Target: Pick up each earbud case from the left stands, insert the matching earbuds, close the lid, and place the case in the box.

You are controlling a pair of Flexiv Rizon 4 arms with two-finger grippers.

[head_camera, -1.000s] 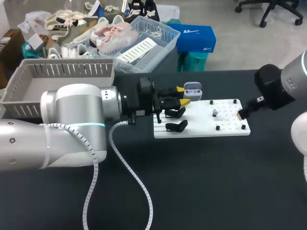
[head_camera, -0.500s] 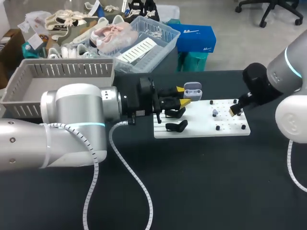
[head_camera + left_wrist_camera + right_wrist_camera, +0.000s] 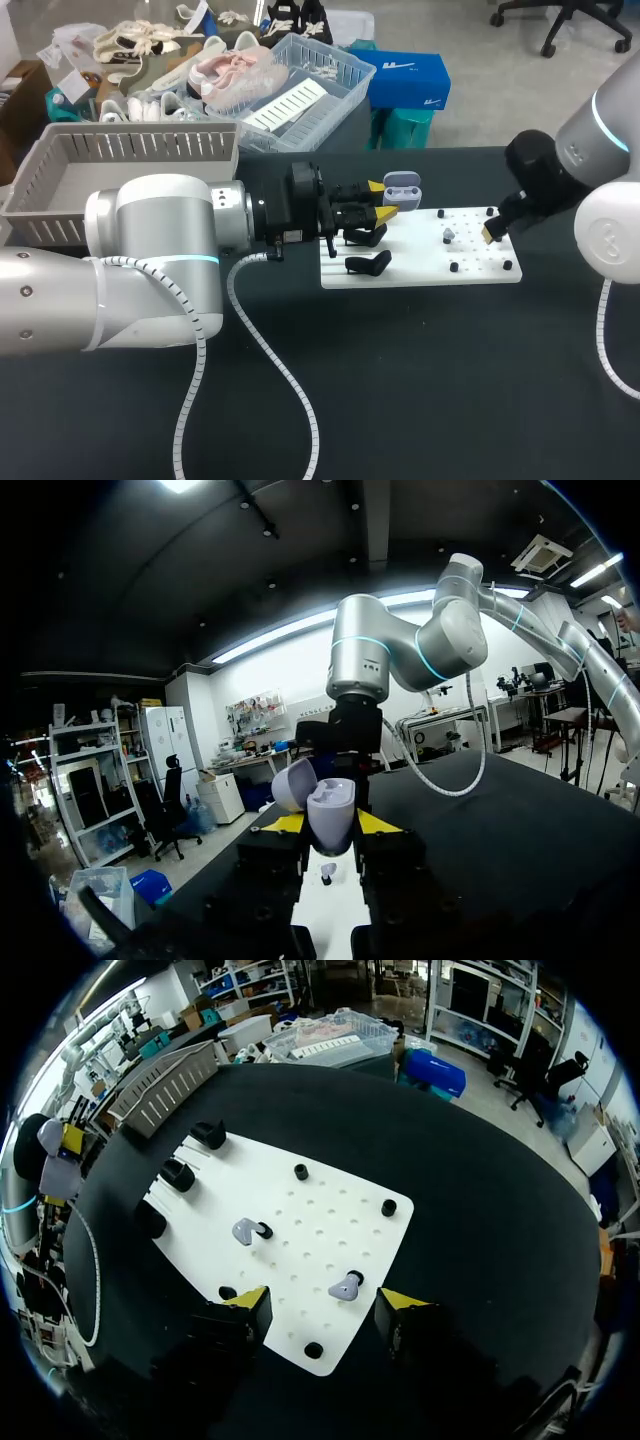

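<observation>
The right gripper [image 3: 325,1305] is hanging over the right end of the white board [image 3: 320,1210], its fingers standing wide apart and holding nothing. Just ahead of it, roughly in line with the gap between the two yellow tips, the nearer earbud [image 3: 346,1286] is lying on the board against a small black peg. The second earbud [image 3: 245,1230] is sitting further in toward the board's middle, also beside a peg. Both are too small for their long axis to be told surely, though the nearer one appears to be lying slantwise across the gap rather than along it.

At the board's left end, the left gripper [image 3: 330,825] is clamping the earbud case [image 3: 330,815] between its tips — lid tipped open — and holding it in the air above the black stands [image 3: 368,263]. The box [image 3: 110,150], a grey slatted crate, is sitting well beyond the board's left end.

Judging from this, the earbud pick is coming up. The right arm is plainly the nearer to the earbuds, the left being occupied with the case. The move is turning on a short drop — the nearer earbud is lying just ahead of the open fingers. The case is waiting at the board's far end, so a picked earbud is going to need carrying leftward.
</observation>
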